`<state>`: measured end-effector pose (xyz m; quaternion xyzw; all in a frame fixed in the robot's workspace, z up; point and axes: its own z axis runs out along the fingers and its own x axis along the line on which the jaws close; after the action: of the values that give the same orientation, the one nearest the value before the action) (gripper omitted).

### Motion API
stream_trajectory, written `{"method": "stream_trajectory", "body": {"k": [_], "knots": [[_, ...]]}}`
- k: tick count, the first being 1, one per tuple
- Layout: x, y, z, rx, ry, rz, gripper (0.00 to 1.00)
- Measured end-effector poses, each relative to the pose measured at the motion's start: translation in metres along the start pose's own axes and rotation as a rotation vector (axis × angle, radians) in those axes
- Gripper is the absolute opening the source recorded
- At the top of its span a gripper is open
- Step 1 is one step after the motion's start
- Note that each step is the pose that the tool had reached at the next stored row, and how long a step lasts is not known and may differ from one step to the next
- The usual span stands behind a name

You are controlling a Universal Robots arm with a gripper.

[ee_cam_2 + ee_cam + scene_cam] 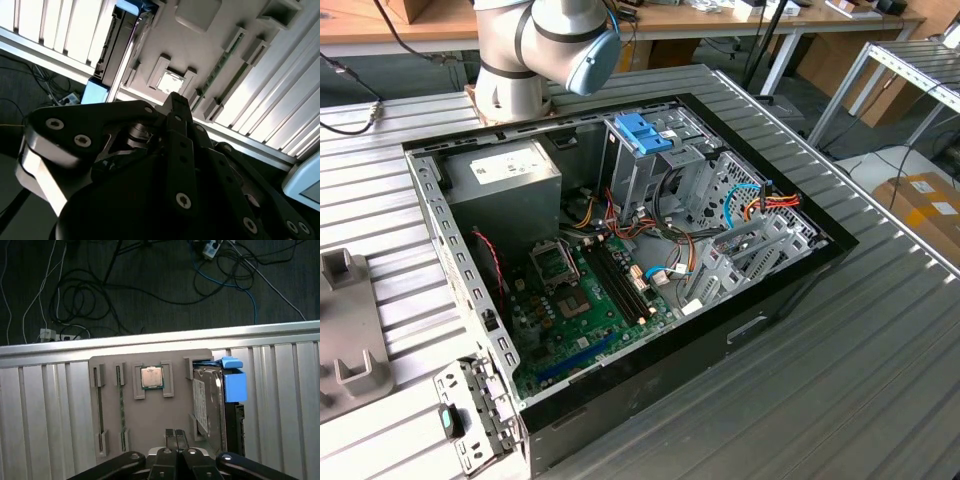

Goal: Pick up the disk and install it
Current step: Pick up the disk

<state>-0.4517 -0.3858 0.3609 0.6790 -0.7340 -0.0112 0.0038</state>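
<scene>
While the gripper [175, 434] hangs over a grey fixture plate [160, 415] with its two fingers pressed together and nothing between them, the disk [206, 405] stands on edge in a slot at one end of that plate. Its white label faces the plate's middle and its light-blue carrier rail [234, 382] is on the outer side. Gripper and disk are near each other but apart. Beside the disk a processor chip [151, 377] lies flat in its own holder, and further along a green memory stick [120, 405] stands on edge in a narrow slot. The plate rests on a ribbed aluminium table [45, 410]. In the second wrist view the gripper [176, 99] points at the same plate, with the disk [117, 45] off to one side. In the exterior view the arm [545, 45] stands behind an open computer case [740, 335] that holds a motherboard [585, 300], a grey power supply [505, 172] and a bare blue bracket [645, 133] atop the drive cage
</scene>
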Motion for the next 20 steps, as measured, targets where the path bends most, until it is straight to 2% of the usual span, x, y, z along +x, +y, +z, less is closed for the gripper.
{"method": "stream_trajectory", "body": {"k": [3,12,15,16,20], "knots": [[0.0,0.0,0.0,-0.0002,0.0003,-0.014,0.1],[0.0,0.0,0.0,-0.0002,0.0004,-0.016,0.11],[0.0,0.0,0.0,-0.0002,0.0004,-0.016,0.29],[0.0,0.0,0.0,-0.0002,0.0004,-0.016,0.29],[0.0,0.0,0.0,-0.0002,0.0004,-0.016,0.53]]}}
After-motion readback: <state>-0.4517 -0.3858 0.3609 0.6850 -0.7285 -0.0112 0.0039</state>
